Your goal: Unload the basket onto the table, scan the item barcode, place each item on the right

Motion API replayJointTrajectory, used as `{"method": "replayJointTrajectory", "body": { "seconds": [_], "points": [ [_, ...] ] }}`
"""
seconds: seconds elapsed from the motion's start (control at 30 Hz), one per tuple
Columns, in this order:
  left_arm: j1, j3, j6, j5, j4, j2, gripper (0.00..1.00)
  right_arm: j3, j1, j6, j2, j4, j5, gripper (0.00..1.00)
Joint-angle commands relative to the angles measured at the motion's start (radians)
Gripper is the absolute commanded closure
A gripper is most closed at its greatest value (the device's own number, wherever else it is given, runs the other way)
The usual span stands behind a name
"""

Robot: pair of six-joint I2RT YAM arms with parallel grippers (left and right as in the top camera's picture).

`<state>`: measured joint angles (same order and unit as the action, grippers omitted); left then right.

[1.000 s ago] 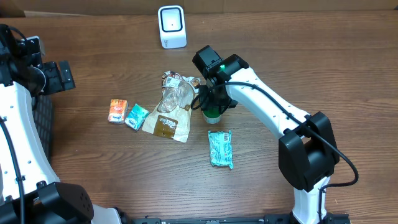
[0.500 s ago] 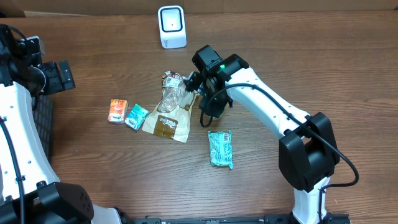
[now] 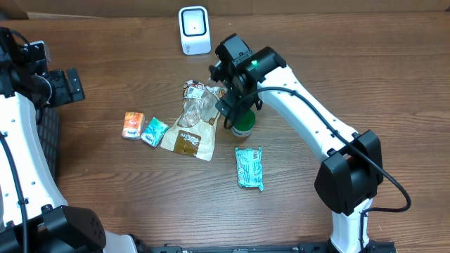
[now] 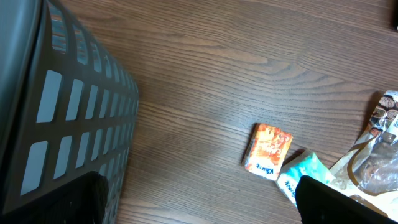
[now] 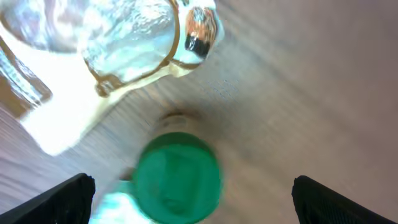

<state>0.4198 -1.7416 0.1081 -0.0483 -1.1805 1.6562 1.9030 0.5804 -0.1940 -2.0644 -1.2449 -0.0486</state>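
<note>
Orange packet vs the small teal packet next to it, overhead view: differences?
Colour: the orange packet is orange with a white end; the teal packet is teal and white.
Pose: the orange packet lies nearly square to the frame; the teal packet is turned at an angle.
Neighbours: the teal packet sits right beside the brown paper bag; the orange packet has bare table on its other side.
Shared: both small, lying flat.
</note>
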Motion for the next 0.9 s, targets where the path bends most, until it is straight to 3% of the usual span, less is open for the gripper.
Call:
{"method": "replayJointTrajectory", "body": {
  "seconds": [0.0,0.03,0.13,0.27,0.33,0.43,0.5,0.67,0.83,0.87],
  "points": [
    [0.005,0.006,0.012,0.004,0.003,0.005,0.01,-0.004,-0.028,0.544,0.003,-0.007,0.079,0.00],
    [0.005,0.006,0.012,0.004,0.003,0.005,0.00,-0.026,-0.036,0.697,0.002,-0.007,0.077,0.00],
    [0.005,0.006,0.012,0.004,0.003,0.005,0.00,-0.104,-0.044,0.923,-0.004,0.059,0.077,0.03],
    [0.005,0.006,0.012,0.004,0.003,0.005,0.00,-0.209,-0.043,0.958,-0.006,0.163,0.077,0.11],
    [0.005,0.006,0.012,0.004,0.003,0.005,0.00,-0.226,-0.043,0.957,-0.006,0.167,0.077,0.15],
    [0.005,0.006,0.012,0.004,0.003,0.005,0.00,-0.226,-0.043,0.954,-0.006,0.157,0.077,0.29],
    [0.005,0.006,0.012,0.004,0.003,0.005,0.01,-0.226,-0.043,0.944,-0.006,0.144,0.077,0.30],
    [0.005,0.006,0.012,0.004,0.003,0.005,0.00,-0.199,-0.045,0.665,-0.006,0.113,0.077,0.34],
    [0.005,0.006,0.012,0.004,0.003,0.005,0.01,-0.129,-0.049,0.082,-0.005,0.082,0.077,0.41],
    [0.005,0.006,0.012,0.004,0.003,0.005,0.00,-0.128,-0.049,-0.064,-0.005,0.088,0.077,0.39]
  ]
}}
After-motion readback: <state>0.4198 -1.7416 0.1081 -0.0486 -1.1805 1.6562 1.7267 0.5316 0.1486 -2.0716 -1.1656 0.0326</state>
